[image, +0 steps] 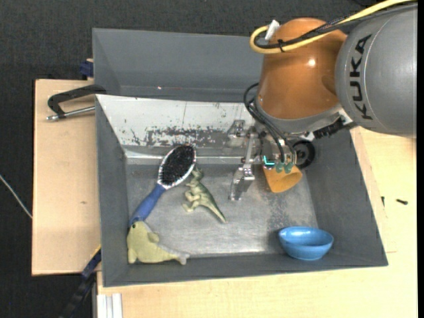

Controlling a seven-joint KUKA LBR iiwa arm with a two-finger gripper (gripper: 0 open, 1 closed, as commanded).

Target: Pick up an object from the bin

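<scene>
We see the grey bin (111,177), whose walls slope inward, so loose things settle on its floor. The hand (242,179) hangs low near the middle; we cannot tell whether it is wide or narrow. We count 5 things: a blue-handled hairbrush (173,169), a pale plush fish (148,247), a blue bowl (305,241), a green toy dinosaur (201,197), and an orange cup, nearest the hand, likely easiest to reach.

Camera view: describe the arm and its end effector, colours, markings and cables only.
The arm is a thick, rounded grey link with KUKA in black letters. A glossy orange cover caps the wrist. A yellow cable loops over it; black cables curl beneath. Below is a silvery metal end effector.
</scene>
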